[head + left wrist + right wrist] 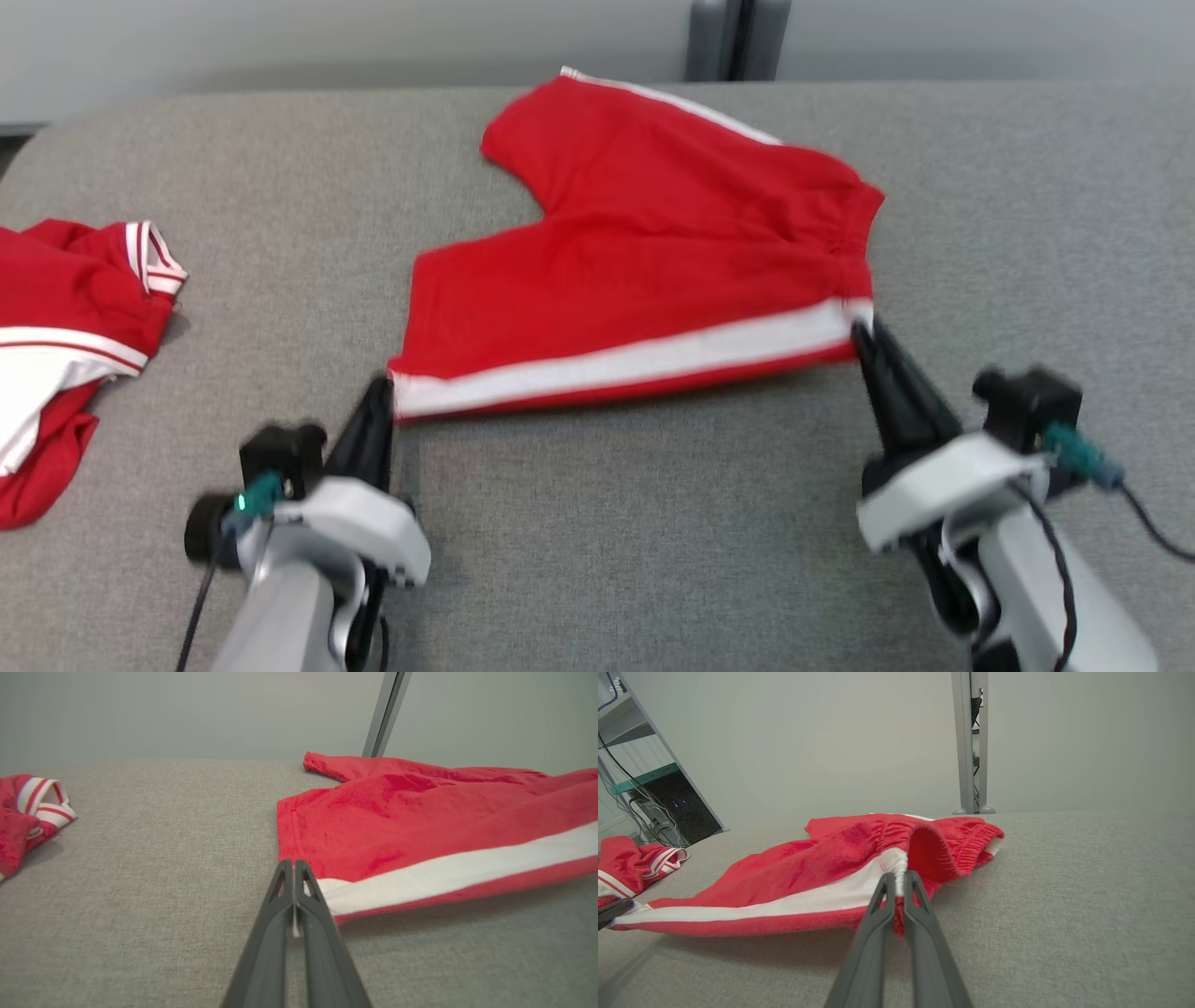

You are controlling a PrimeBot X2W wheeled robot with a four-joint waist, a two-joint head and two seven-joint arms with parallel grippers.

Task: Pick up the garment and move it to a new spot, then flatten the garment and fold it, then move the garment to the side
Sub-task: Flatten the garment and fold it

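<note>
The left claw (385,397), at 8 o'clock, and the right claw (864,331), at 4 o'clock, each pinch the red shorts (644,271), so lift both together with the edge pulled tight.

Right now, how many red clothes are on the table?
2. The shorts lie spread in the middle of the gray table. The crumpled garment sits at the table's left edge, partly cut off in the head view. More could lie outside the pictures.
</note>
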